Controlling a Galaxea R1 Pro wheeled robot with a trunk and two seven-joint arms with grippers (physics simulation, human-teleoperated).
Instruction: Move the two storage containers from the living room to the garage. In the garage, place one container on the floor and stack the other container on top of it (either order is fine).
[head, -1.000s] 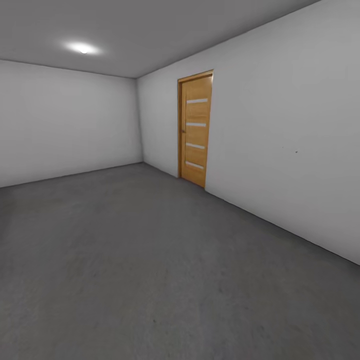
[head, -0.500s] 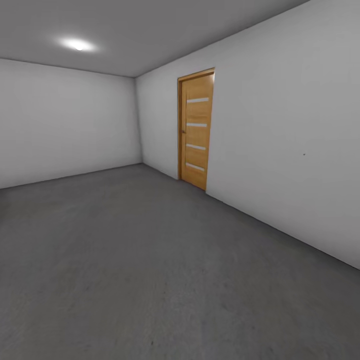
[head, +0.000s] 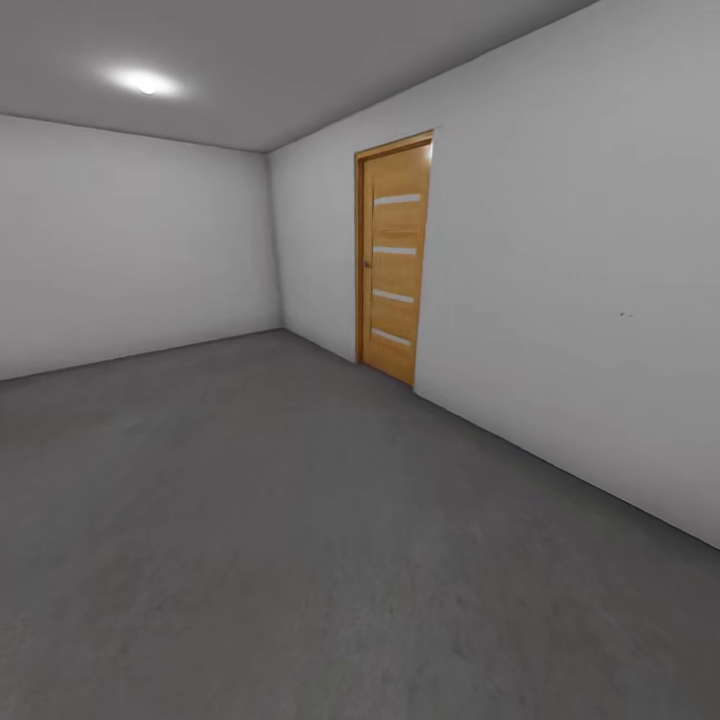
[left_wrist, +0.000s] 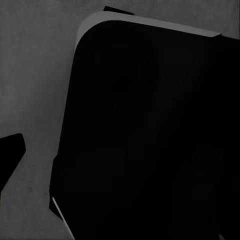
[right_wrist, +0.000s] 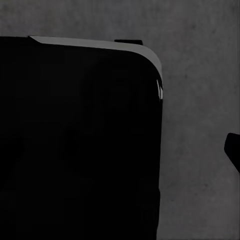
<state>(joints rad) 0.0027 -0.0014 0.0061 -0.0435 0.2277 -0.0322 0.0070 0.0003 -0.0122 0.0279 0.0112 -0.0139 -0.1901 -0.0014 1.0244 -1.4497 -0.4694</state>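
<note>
Now the head view looks into the garage: a dark grey floor (head: 300, 520), plain white walls (head: 140, 240), a grey ceiling with one round light (head: 145, 82), and a shut wooden door (head: 394, 258) in the right wall. Each wrist view has a big black robot part (left_wrist: 150, 140) over grey floor. Whether the grippers are open or closed, I cannot tell.
</note>
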